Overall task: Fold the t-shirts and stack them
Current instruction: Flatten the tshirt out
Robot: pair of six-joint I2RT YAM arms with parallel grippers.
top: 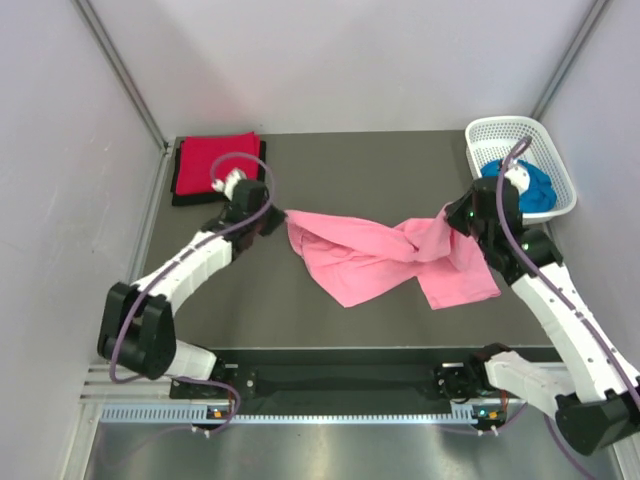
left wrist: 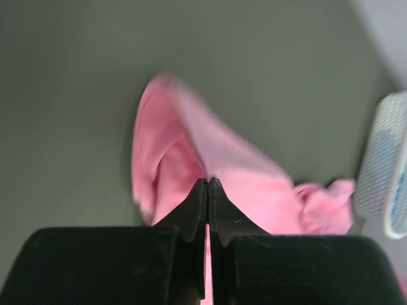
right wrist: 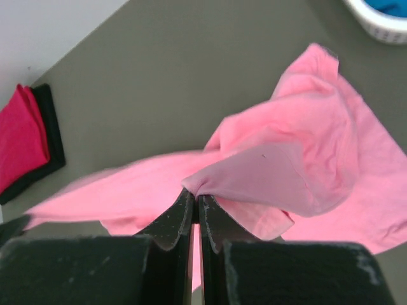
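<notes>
Status: left gripper [left wrist: 208, 181] was clamped on an edge of the pink t-shirt [top: 370, 255]. Its jaws were pressed together, with pink cloth showing in the slit between them. The right gripper [right wrist: 196, 194] likewise pinched a fold of the same shirt at its tips.

The shirt ran stretched between the two claws, twisted and bunched toward the right claw. The rest sagged onto the table [top: 380, 170] on the near side of both claws. Not folded.

The red t-shirt [top: 215, 165] lay folded just beyond the left claw, at the far left corner. It sat on top of the black t-shirt [right wrist: 53, 130], whose edge showed around it. The bright blue t-shirt [top: 535, 190] sat crumpled in the white lattice basket [top: 480, 150], just beyond the right claw at the far right corner.

Left wrist view was blurred. The basket's wall showed at its right edge, past the pink cloth.
</notes>
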